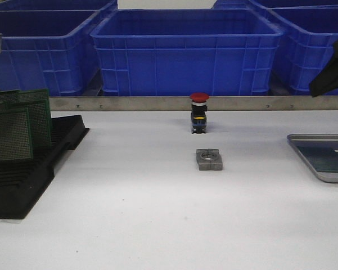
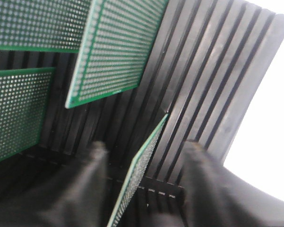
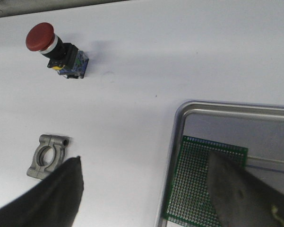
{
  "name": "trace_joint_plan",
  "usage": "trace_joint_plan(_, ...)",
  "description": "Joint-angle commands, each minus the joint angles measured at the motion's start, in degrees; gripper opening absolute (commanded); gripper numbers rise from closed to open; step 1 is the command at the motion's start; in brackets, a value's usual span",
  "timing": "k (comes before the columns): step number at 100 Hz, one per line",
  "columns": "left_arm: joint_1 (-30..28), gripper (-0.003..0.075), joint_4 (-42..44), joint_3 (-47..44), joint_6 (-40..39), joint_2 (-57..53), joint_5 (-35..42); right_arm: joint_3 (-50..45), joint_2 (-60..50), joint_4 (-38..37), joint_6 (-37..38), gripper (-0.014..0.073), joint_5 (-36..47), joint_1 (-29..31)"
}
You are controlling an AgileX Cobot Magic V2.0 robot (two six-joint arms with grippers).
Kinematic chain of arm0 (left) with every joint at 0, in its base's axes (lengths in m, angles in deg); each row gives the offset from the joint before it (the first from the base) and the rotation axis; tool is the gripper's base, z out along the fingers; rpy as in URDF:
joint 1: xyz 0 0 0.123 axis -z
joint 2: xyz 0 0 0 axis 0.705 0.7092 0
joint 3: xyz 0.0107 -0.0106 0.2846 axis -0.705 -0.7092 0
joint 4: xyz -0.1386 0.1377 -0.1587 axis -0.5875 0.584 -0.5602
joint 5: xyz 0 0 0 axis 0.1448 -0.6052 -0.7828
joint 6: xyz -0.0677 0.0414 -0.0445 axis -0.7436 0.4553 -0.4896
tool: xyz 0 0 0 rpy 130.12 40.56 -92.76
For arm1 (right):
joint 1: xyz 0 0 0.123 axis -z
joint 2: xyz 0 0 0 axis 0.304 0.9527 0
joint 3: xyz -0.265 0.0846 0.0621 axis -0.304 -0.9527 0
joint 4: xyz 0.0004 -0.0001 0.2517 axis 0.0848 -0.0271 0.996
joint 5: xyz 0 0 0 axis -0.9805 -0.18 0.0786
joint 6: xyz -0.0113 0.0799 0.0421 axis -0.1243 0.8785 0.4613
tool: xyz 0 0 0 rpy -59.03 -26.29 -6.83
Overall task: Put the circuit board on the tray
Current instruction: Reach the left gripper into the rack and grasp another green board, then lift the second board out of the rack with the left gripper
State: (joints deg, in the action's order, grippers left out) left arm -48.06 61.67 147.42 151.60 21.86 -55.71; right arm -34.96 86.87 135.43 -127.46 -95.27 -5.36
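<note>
While one board already lies flat in the tray at 3 o'clock on the table, the next board stands on edge in the rack at 9 o'clock, right between the open fingers of the left gripper. Its long axis runs up out of the slot, edge-on to the wrist camera, so I judge the fingers need only close across its faces. The right gripper hangs open and empty over the tray's near rim, far from the rack, so the left arm is nearer
</note>
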Motion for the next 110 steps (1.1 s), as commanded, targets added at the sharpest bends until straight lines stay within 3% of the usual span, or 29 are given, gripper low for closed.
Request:
trace_joint_plan(1,0.0,0.0146,-1.0,1.2,-0.3,-2.5,0.1,1.9,-2.6,2.0,-0.3,0.0557,-1.4,0.4)
trace_joint_plan(17,0.0,-0.0022,-1.0,1.2,-0.3,-2.5,0.0,1.9,-2.6,2.0,-0.3,0.0557,-1.4,0.4)
trace_joint_plan(45,0.0,-0.002,-1.0,1.5,-0.3,-2.6,-0.6,1.9,-2.6,2.0,-0.3,0.0557,-1.4,0.4)
trace_joint_plan(63,0.0,-0.002,-0.8,5.7,-0.4,-4.0,-5.3,1.9,-2.6,2.0,-0.4,0.0557,-1.7,0.4)
trace_joint_plan(110,0.4,-0.002,-4.3,10.9,-0.5,-15.6,-5.2,2.0,-4.6,2.1,-3.7,0.0557,-6.8,0.4)
